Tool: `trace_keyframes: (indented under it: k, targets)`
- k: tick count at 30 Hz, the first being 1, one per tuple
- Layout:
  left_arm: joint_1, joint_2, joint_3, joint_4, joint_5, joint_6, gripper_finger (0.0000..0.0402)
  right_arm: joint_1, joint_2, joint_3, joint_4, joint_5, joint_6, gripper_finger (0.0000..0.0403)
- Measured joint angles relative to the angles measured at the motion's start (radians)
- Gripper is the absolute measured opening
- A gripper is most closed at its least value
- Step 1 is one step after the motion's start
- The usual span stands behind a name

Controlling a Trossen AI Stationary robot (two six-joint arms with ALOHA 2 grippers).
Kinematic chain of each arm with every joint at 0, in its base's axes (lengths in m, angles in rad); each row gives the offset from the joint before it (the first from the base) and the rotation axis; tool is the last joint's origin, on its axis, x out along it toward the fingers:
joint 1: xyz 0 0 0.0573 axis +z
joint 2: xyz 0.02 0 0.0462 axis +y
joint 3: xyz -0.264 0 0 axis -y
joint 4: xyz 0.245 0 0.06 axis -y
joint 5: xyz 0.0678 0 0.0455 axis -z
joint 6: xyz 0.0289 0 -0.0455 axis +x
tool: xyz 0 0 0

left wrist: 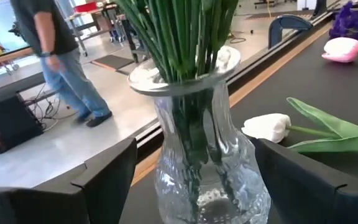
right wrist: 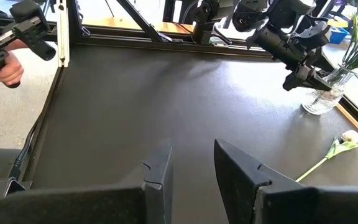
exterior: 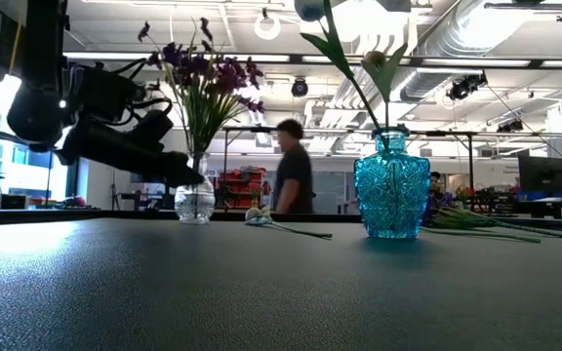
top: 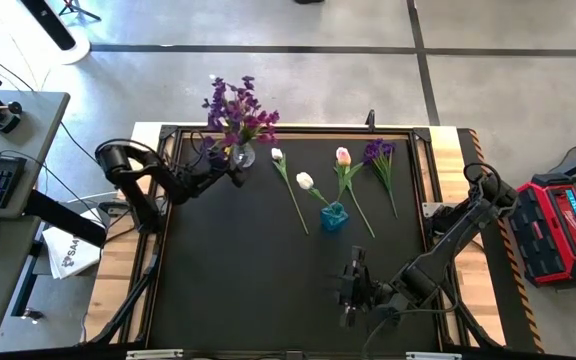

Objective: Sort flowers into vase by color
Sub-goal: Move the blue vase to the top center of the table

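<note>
1. the left claw [top: 230,172] is at the clear glass vase [top: 242,155] near the desk's [top: 248,270] far left corner, fingers spread apart either side of it without touching.
2. that vase holds the purple sprigs [top: 236,108].
3. the blue vase [top: 334,216] at mid-desk holds one white tulip [top: 305,181] and one pink tulip.
4. lying flat on the desk: another white tulip [top: 277,155], a pink tulip [top: 343,156], and one purple sprig [top: 378,152].
5. the right claw [top: 350,288] waits near the front edge, fingers slightly apart, holding nothing.

Sprigs [top: 236,108] in clear vase [top: 243,155], tabletop [top: 248,270] back-left; tulips [top: 305,181] in second vase [top: 334,216] mid-tabletop; loose stems [top: 380,165] right.
</note>
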Motion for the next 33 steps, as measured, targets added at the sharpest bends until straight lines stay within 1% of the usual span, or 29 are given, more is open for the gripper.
trace_keyframes:
  k: [3, 6, 10, 14, 18, 20, 21, 23, 24, 25, 26, 28, 31, 33]
  targets:
    - [0.0, -0.04, -0.025, -0.002, -0.015, -0.004, 0.0316, 0.0, 0.0, 0.0, 0.0, 0.0, -0.001, 0.0084]
    - [-0.004, -0.111, -0.056, -0.001, -0.038, -0.008, 0.0317, 0.0, 0.0, 0.0, 0.0, 0.0, -0.002, 0.0084]
    - [-0.061, -0.243, -0.103, -0.04, -0.179, 0.023, 0.0317, 0.0, -0.004, 0.0, -0.001, -0.031, -0.004, 0.0084]
    - [-0.167, -0.377, -0.112, -0.147, -0.303, 0.094, 0.0317, 0.002, -0.033, 0.0, -0.005, -0.095, -0.009, 0.0084]
    - [-0.31, -0.483, -0.111, -0.211, -0.461, 0.099, 0.0317, 0.002, -0.07, 0.0, -0.062, -0.142, 0.045, 0.0084]
    - [-0.401, -0.522, -0.11, -0.215, -0.558, 0.097, 0.0316, 0.002, -0.085, 0.0, -0.127, -0.21, 0.128, 0.0084]
    - [-0.454, -0.536, -0.106, -0.22, -0.613, 0.097, 0.0315, 0.002, -0.09, 0.0, -0.162, -0.261, 0.178, 0.0084]
    - [-0.569, -0.555, -0.079, -0.252, -0.742, 0.098, 0.0312, 0.001, -0.089, 0.0, -0.24, -0.356, 0.263, 0.0084]
    - [-0.625, -0.561, -0.059, -0.27, -0.802, 0.103, 0.031, 0.0, -0.083, 0.0, -0.282, -0.378, 0.302, 0.0084]
    - [-0.68, -0.561, -0.036, -0.29, -0.858, 0.106, 0.0309, 0.0, -0.074, 0.0, -0.325, -0.379, 0.349, 0.0084]
    - [-0.734, -0.56, -0.012, -0.315, -0.898, 0.105, 0.0308, 0.001, -0.064, 0.0, -0.374, -0.36, 0.393, 0.0085]
    - [-0.837, -0.553, 0.041, -0.378, -0.95, 0.077, 0.0308, -0.001, -0.04, 0.0, -0.488, -0.334, 0.493, 0.009]
    - [-0.962, -0.53, 0.113, -0.49, -0.965, -0.018, 0.0307, -0.008, -0.016, 0.0, -0.663, -0.347, 0.613, 0.0113]
    - [-1.027, -0.505, 0.153, -0.556, -0.966, -0.103, 0.0307, -0.007, -0.012, -0.007, -0.731, -0.28, 0.65, 0.0139]
